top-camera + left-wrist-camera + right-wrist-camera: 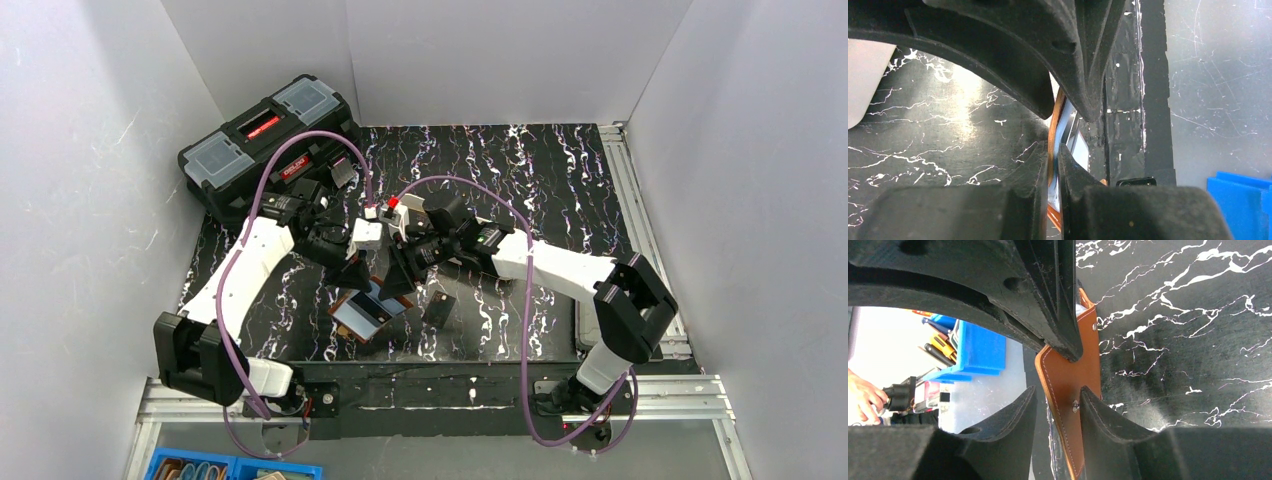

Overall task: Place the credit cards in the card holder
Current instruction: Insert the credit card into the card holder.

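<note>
My left gripper (pixel 1053 150) is clenched on the edge of the card holder (pixel 1051 127). My right gripper (pixel 1057 396) stands with jaws apart astride its brown flap. One credit card (pixel 438 307) lies loose on the table (pixel 520 180) near the holder, so insertion remains outstanding. I cannot tell whether any card is already seated
</note>
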`<state>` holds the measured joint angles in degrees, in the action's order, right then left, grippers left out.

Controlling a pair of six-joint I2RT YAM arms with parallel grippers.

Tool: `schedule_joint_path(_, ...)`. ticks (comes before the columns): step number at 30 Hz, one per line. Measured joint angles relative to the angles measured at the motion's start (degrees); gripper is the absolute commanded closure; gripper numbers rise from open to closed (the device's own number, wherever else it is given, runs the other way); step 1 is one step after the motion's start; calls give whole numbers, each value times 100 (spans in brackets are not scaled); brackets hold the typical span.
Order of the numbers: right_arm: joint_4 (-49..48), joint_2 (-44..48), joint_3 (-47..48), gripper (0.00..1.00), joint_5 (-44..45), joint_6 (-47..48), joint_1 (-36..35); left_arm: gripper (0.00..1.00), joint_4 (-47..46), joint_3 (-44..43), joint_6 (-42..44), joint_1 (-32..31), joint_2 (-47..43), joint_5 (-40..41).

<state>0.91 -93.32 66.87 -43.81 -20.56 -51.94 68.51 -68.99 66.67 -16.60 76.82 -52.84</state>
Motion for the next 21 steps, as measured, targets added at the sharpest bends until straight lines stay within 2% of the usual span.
schedule_joint_path(10,-85,0,31,59,-48,118,-50,100,90,-136,-70,0,0,-127)
schedule_joint_path(16,44,-28,225,82,131,280,-127,100,101,-144,-197,0,0,-181)
schedule_joint_path(19,195,-50,323,78,232,345,-129,100,98,-170,-284,0,0,-157)
schedule_joint_path(20,243,-50,354,69,256,374,-129,100,96,-188,-289,0,0,-155)
schedule_joint_path(21,278,-50,378,65,280,407,-129,100,98,-223,-306,0,0,-133)
